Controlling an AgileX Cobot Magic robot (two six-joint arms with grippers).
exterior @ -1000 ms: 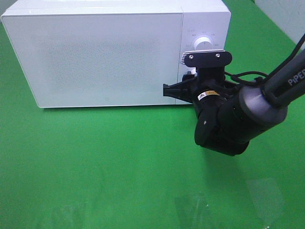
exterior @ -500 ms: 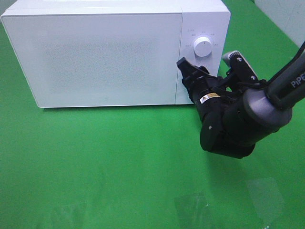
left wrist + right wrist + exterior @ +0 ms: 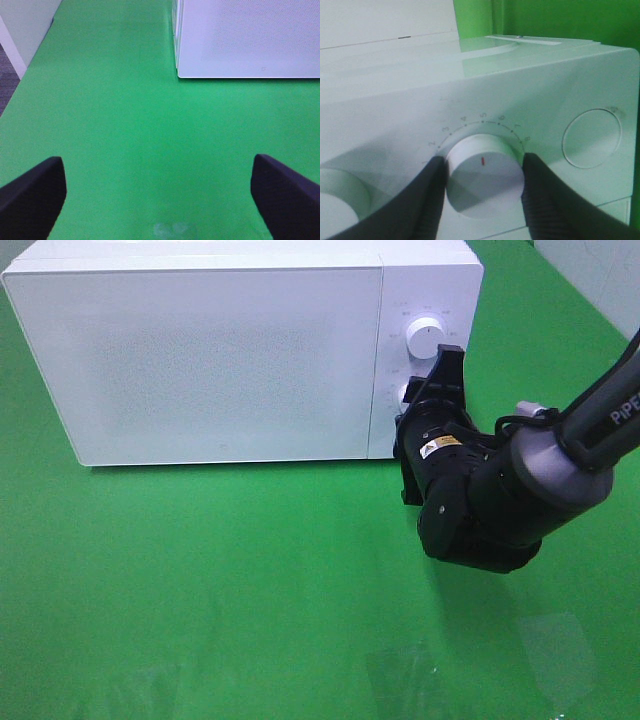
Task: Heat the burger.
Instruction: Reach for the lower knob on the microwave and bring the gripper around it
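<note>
Dialing in the heat, burger out of sight

We're pinching the lower dial [image 3: 482, 172] on the microwave [image 3: 425, 275] with the right end effector [image 3: 484, 189], one finger each side for twisting. The left end effector [image 3: 159, 196] is idling wide open over the worktop [image 3: 200, 590]. The door [image 3: 200, 350] is shut, so we're guessing the burger's inside.

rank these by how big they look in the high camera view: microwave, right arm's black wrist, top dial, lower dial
1. microwave, by far
2. right arm's black wrist, though it sits nearer the camera
3. top dial
lower dial: mostly hidden, so unranked
</note>
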